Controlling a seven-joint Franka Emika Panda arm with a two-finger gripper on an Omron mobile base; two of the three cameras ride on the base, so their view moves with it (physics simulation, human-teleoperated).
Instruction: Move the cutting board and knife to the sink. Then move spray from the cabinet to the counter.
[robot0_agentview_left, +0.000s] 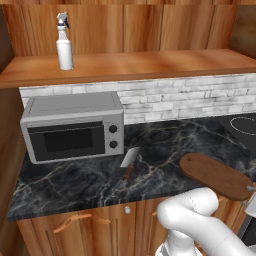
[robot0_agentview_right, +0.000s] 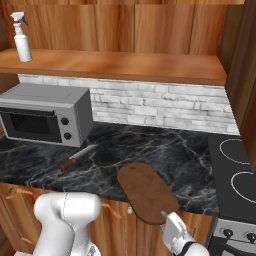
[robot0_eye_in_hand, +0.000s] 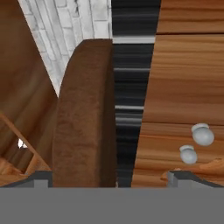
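Hanging low at the counter's (robot0_agentview_right: 165, 145) front edge, the gripper (robot0_agentview_right: 169, 226) sits just beside the near end of the board (robot0_agentview_right: 145, 192), its body visible at the bottom of the right base view. In the hand view the two fingertips (robot0_eye_in_hand: 41, 179) stand spread wide, with the board's end (robot0_eye_in_hand: 85, 113) seen edge-on between them; no contact is evident. The board lies flat on the black counter, its near end overhanging the edge, left of the stove (robot0_agentview_right: 235, 180). The knife (robot0_agentview_left: 129, 163) lies apart from the board, on the counter in front of the microwave (robot0_agentview_left: 74, 126), blade toward the microwave, handle toward the counter edge. The spray (robot0_agentview_left: 63, 42) stands upright at the left end of the cabinet (robot0_agentview_left: 140, 65) shelf above the microwave. A white brick wall (robot0_agentview_right: 155, 107) runs behind the counter. Cupboards (robot0_agentview_left: 75, 227) with curved handles sit below.
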